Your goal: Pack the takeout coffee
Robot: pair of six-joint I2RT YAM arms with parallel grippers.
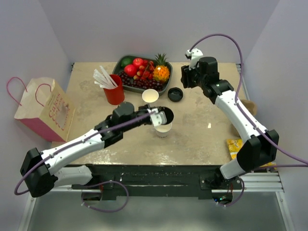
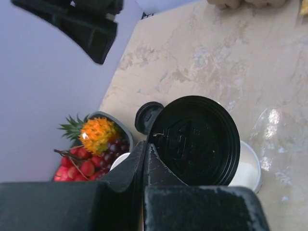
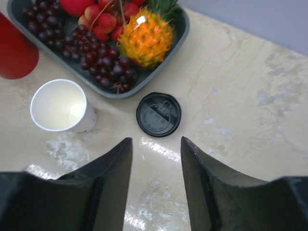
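A white paper cup (image 1: 162, 129) stands mid-table. My left gripper (image 1: 156, 117) is shut on the rim of a black lid (image 1: 167, 115) and holds it tilted over the cup's mouth. In the left wrist view the lid (image 2: 197, 142) covers most of the cup (image 2: 248, 168), and my left gripper (image 2: 144, 149) pinches the lid's left edge. I cannot tell if the lid touches the cup rim. My right gripper (image 1: 187, 77) is open and empty above the table's far right. In its own view (image 3: 155, 144) it hovers just short of a second black lid (image 3: 158, 114).
The second lid (image 1: 175, 94) lies flat by a lidless white cup (image 1: 150, 96) and a grey fruit tray (image 1: 131, 87). A red cup with white straws (image 1: 114, 91) stands left of them. A pink paper bag (image 1: 45, 110) stands on the table at its left edge.
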